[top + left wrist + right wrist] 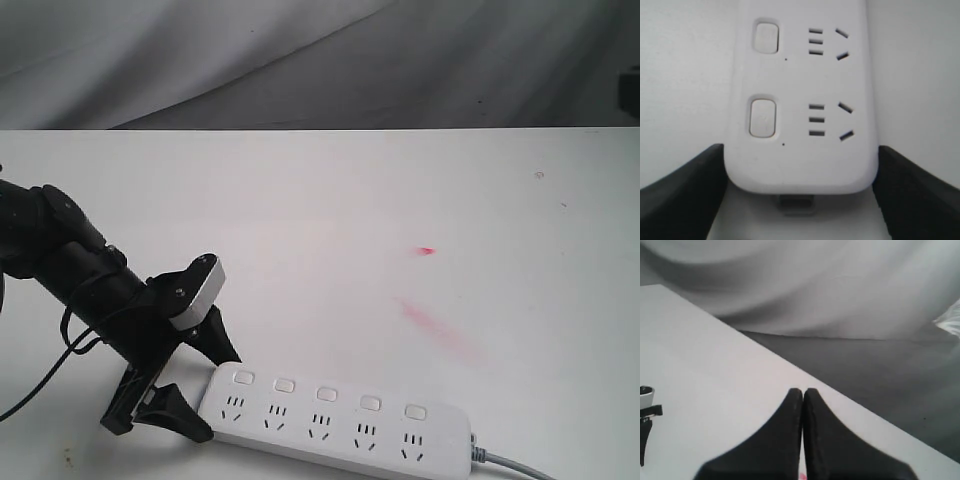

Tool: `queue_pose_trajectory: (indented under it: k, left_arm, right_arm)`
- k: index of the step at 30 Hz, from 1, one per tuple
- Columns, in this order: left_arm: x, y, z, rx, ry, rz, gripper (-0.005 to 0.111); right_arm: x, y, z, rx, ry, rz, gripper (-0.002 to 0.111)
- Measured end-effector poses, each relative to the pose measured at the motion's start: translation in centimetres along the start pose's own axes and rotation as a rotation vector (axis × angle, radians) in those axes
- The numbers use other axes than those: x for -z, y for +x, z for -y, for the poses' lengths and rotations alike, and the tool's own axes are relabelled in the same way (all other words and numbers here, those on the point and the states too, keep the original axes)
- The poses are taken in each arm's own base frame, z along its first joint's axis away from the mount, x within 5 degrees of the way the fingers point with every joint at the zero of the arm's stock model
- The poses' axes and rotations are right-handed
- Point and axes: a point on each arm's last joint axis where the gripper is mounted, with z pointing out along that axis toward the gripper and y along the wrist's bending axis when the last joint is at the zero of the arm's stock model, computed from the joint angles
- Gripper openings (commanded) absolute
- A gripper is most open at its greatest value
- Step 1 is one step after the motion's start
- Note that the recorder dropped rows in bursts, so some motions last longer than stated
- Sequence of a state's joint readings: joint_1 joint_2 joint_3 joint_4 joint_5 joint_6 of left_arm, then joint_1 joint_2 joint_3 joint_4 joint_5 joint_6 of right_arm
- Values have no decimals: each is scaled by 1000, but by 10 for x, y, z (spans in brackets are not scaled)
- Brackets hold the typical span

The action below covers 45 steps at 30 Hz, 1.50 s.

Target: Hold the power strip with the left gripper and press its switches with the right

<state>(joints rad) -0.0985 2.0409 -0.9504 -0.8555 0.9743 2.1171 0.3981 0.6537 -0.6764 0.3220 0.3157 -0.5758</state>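
Fingertips (790,405) of right hand (803,391) meet, wrist view only.

power strip (800,100) cut off, cord (510,462) cropped

Exterior view: raised camera facing down across the table (400,200) to a grey backdrop (300,60); strip (335,415) and left hand (220,397) along the frame's lower edge. Left wrist view: very near, straight down on the strip's end between that hand's fingers (675,200), the part both views share. Right wrist view: high over the table, facing its edge and the backdrop past the right hand (803,392).
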Motion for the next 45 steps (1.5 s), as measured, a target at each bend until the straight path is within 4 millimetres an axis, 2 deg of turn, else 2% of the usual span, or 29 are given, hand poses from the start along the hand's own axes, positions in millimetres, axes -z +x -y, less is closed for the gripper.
queue_pose_trajectory:
  k: [7, 12, 19, 45]
  left_arm:
    - [0, 0, 0, 0, 0, 0, 50]
    - [0, 0, 0, 0, 0, 0, 50]
    - [0, 0, 0, 0, 0, 0, 50]
    - [0, 0, 0, 0, 0, 0, 50]
  right_arm:
    - [78, -13, 1, -14, 124, 257, 0]
    - [106, -14, -2, -42, 143, 358, 0]
    - [117, -9, -5, -50, 137, 361, 0]
    - [116, -8, -8, -115, 92, 355, 0]
